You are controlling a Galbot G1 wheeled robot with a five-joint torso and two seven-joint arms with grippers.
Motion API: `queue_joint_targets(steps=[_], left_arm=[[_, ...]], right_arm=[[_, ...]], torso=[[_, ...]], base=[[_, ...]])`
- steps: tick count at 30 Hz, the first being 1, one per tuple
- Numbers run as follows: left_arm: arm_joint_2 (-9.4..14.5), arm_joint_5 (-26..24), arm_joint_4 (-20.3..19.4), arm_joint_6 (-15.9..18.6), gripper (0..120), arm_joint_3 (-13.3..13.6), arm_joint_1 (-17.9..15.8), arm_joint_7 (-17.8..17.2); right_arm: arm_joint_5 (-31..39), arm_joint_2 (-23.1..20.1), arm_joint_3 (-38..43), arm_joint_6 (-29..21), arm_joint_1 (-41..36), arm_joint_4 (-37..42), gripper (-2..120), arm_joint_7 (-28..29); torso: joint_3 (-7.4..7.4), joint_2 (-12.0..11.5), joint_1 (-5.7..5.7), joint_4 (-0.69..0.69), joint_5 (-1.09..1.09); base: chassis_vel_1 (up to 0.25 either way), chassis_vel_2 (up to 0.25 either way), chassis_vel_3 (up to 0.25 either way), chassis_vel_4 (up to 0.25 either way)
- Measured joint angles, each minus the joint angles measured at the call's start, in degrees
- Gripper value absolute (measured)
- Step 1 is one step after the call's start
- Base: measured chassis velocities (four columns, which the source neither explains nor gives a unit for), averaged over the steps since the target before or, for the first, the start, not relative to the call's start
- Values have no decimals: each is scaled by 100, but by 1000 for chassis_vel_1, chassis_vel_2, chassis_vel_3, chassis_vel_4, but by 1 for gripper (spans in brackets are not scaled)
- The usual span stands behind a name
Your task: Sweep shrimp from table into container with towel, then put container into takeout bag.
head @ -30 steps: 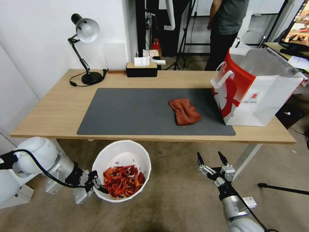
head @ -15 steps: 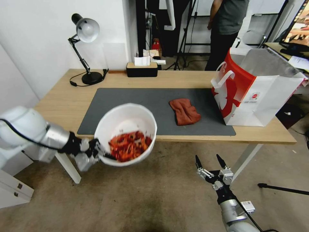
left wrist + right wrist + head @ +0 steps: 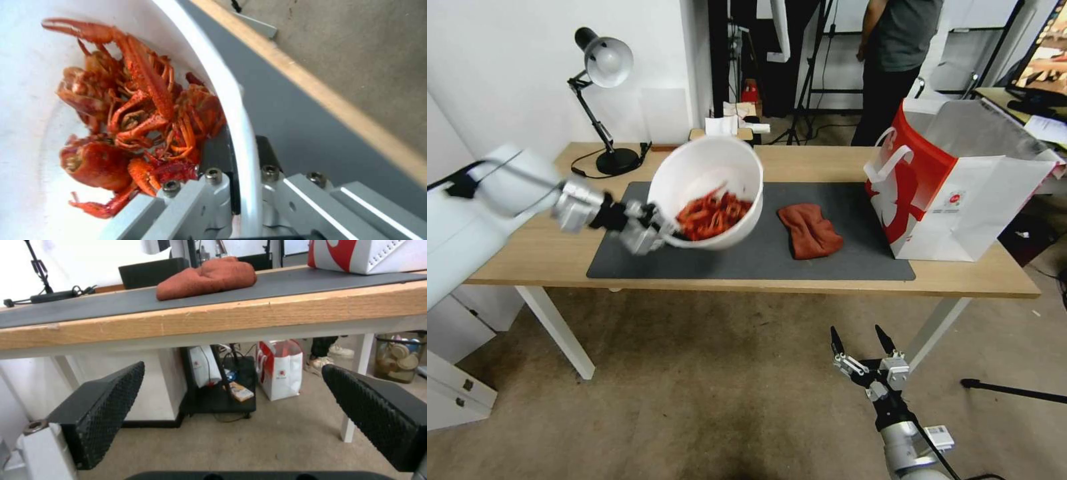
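Holding the container (image 3: 707, 190) by its rim, the left gripper (image 3: 650, 230) has it up in the air over the dark mat (image 3: 654, 263) on the table (image 3: 547, 230), tipped a bit toward the robot. Left wrist view shows the jaws clamped on the rim (image 3: 242, 140), one finger inside the wall and one outside. Shrimp (image 3: 712, 215) all piled in the low side of the container, right against the inner finger, none seen on the table.

Takeout bag (image 3: 960, 193) stands at the table's right end, mouth open and facing up, well apart from the container. Key relation: the bag lies to the right of the held container, with the towel (image 3: 808, 230) lying on the mat between them. The bag's rim sits about level with or above the container, so I judge the container needs to clear that rim before it can come down into the opening. The tilt is a spill risk since the load sits at the low edge.

Right gripper (image 3: 864, 347) is held out in front of the front edge of the table, about level with its top, jaws spread wide, holding nothing. It is nearer the bag but idle; the left arm carries the load
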Motion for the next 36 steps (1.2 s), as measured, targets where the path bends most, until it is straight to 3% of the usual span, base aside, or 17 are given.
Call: queue_joint_targets(steps=[1,4,5,8,9,10,12,13,16,17,20,22,26,28,30,32,36], left_arm=[[0,0,0,0,0,0,0,0],[-477,29,501,-37,0,210,-288,-52],[-477,29,501,-37,0,210,-288,-52],[-1249,122,1185,-57,0,251,-494,-195],[-1249,122,1185,-57,0,251,-494,-195],[-1602,144,1446,-51,0,278,-569,-300],[-2069,164,1862,-48,0,279,-679,-387],[-2069,164,1862,-48,0,279,-679,-387],[-2654,251,2537,-110,0,278,-943,-421],[-2654,251,2537,-110,0,278,-943,-421],[-2968,352,2946,-188,0,338,-1147,-402],[-3360,476,3443,-229,0,351,-1328,-446],[-3662,543,3758,-172,0,360,-1448,-573],[-4171,664,4294,-100,0,290,-1611,-704],[-4234,664,4355,-80,0,281,-1634,-733],[-4526,689,4606,-6,0,263,-1780,-958],[-4720,699,4690,34,0,262,-1901,-1094]], right_arm=[[0,0,0,0,0,0,100,0],[-59,58,2,2,-16,2,100,1],[-59,58,2,2,-16,2,100,1],[-109,134,2,2,-8,-26,100,5],[-109,134,2,2,-8,-26,100,5],[-123,157,2,2,-3,-40,100,6],[-137,176,3,3,2,-59,100,8],[-137,176,3,3,2,-59,100,8],[-141,194,46,2,8,-99,100,13],[-141,194,46,2,8,-99,100,13],[-142,203,55,3,12,-113,100,16],[-151,223,64,2,22,-120,100,20],[-167,242,66,1,26,-136,100,22],[-193,275,67,-2,25,-147,100,25],[-196,280,68,-2,24,-147,100,25],[-202,299,72,-2,5,-149,100,26],[-211,319,75,0,-6,-164,100,26]], torso=[[0,0,0,0,0],[0,0,0,2,-1],[0,0,0,2,-1],[-1,0,0,2,-1],[-1,0,0,2,-1],[-1,0,0,-1,1],[0,0,0,-5,1],[0,0,0,-5,1],[0,0,0,0,1],[0,0,0,0,1],[-1,0,-1,3,1],[-1,0,-2,1,0],[-1,0,-1,0,1],[-1,0,-1,-1,1],[-1,0,-1,-2,1],[-1,0,-1,1,0],[-1,0,-1,1,0]], base=[[0,0,0,0],[0,0,0,0],[0,0,0,0],[0,0,0,0],[0,0,0,0],[0,0,0,0],[0,0,0,0],[0,0,0,0],[0,0,0,0],[0,0,0,0],[0,0,0,0],[0,0,0,0],[0,0,0,0],[0,0,0,0],[0,0,0,0],[0,0,0,0],[0,0,0,0]])
